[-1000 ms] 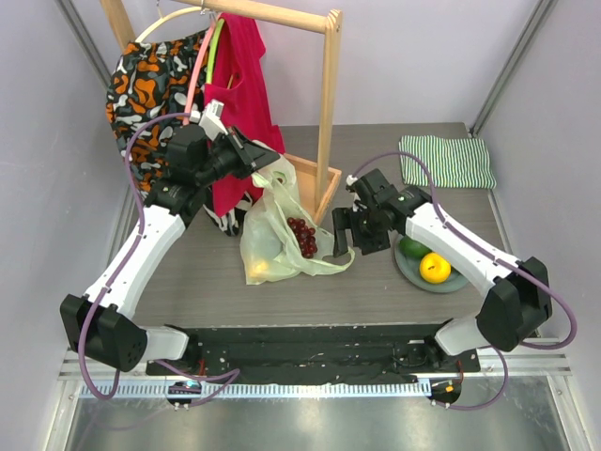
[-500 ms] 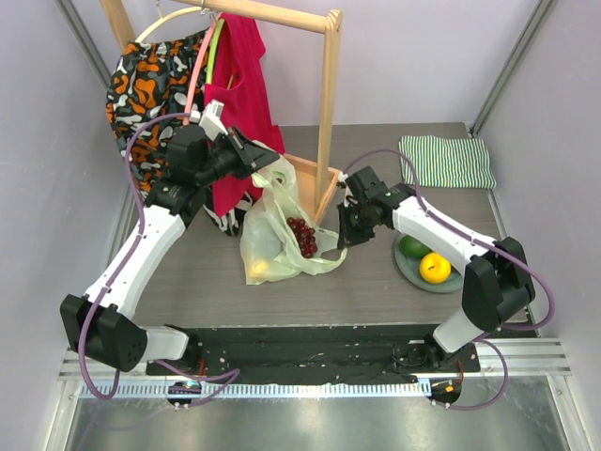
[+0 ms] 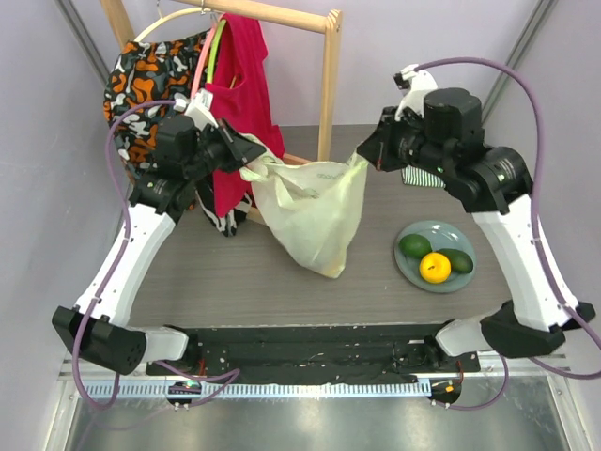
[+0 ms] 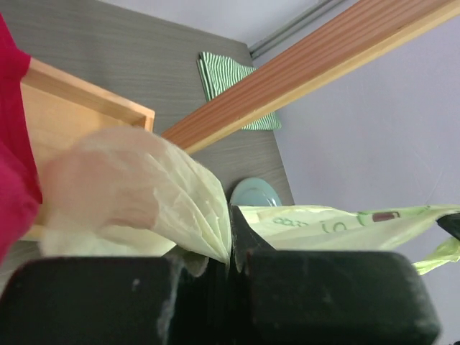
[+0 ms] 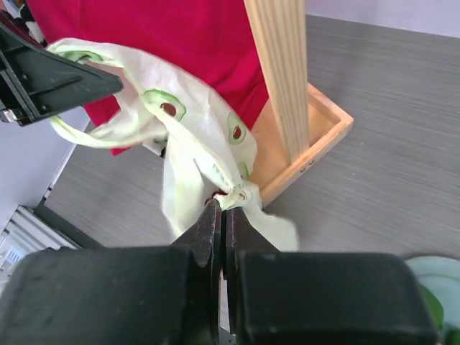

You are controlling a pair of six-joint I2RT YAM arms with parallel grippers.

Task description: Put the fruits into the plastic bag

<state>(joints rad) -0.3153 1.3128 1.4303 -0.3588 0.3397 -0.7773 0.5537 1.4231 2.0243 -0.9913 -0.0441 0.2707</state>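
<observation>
Grey wood-grain table (image 3: pixel 225 282), pale walls on all sides, wooden rack (image 3: pixel 329 85) at the rear with a red garment (image 3: pixel 235 85) and a patterned garment (image 3: pixel 141 70) hung from it

Item 1, plastic bag (image 3: pixel 315 211): pale green, printed with avocado halves. It is held up above the middle of the table and stretched between the two arms, its mouth edge pulled taut and its body sagging to a point towards the near side. Whether that low point touches the table cannot be told. Contents not visible through the film.

Item 2, left gripper (image 4: pixel 231 241): jaws closed tight, with a fold of the bag's edge pinched between them, just in front of the red garment.

Item 3, right gripper (image 5: pixel 221 210): jaws closed hard on the bunched end of the bag's other handle, close beside the rack's upright post.

Item 4, fruit outside the bag: two green avocados (image 3: pixel 414 247) and a yellow-orange citrus (image 3: pixel 434 268) lie together on the round grey plate (image 3: pixel 437 231), on the right of the table, apart from the bag.

Item 5, striped cloth (image 4: pixel 230 79): folded, at the far right of the table, largely hidden under the right arm in the overhead view
</observation>
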